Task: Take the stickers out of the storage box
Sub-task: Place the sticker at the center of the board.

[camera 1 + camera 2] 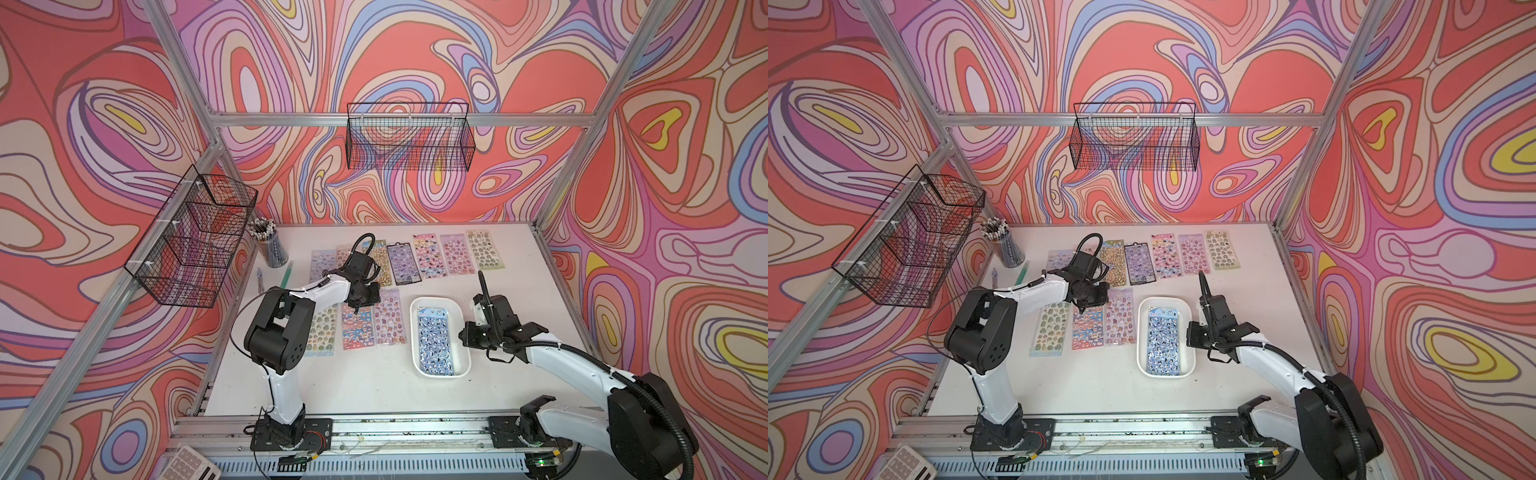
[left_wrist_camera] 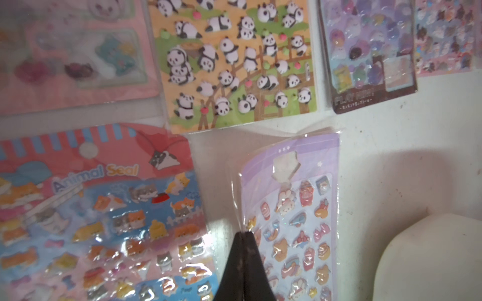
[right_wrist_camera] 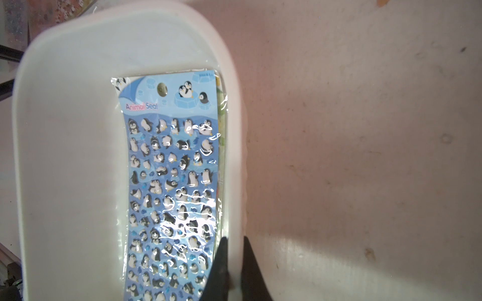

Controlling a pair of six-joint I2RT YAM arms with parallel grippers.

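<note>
In both top views the stickers [image 1: 428, 254] lie mostly out on the white desk [image 1: 374, 386]. About seven sheets run along the 12 o'clock edge, and three more sit at 9 o'clock from the storage box [image 1: 436, 301]. The box rests just toward 4 o'clock of the desk's middle, with a blue penguin sheet [image 1: 435, 338] inside it. The left fingers [image 1: 358, 306] hang over the far end of the lilac sheet [image 1: 390, 324], the one nearest the box. The right fingers [image 1: 464, 333] are at the box's 3 o'clock rim. From the left wrist, the fingers are pressed together, their tip touching the wrapper edge of the lilac sheet, which is bowed and raised off the desk there. Whether they nip the film I cannot tell. From the right wrist, the fingers straddle the box wall, one inside and one outside, clamped on it. The penguin sheet lies close along that wall, and a greenish edge shows from under it, so I'd judge at least two sheets remain inside. Most of the job looks done. What's left is lifting those last sheets out, with the box held steady.
</note>
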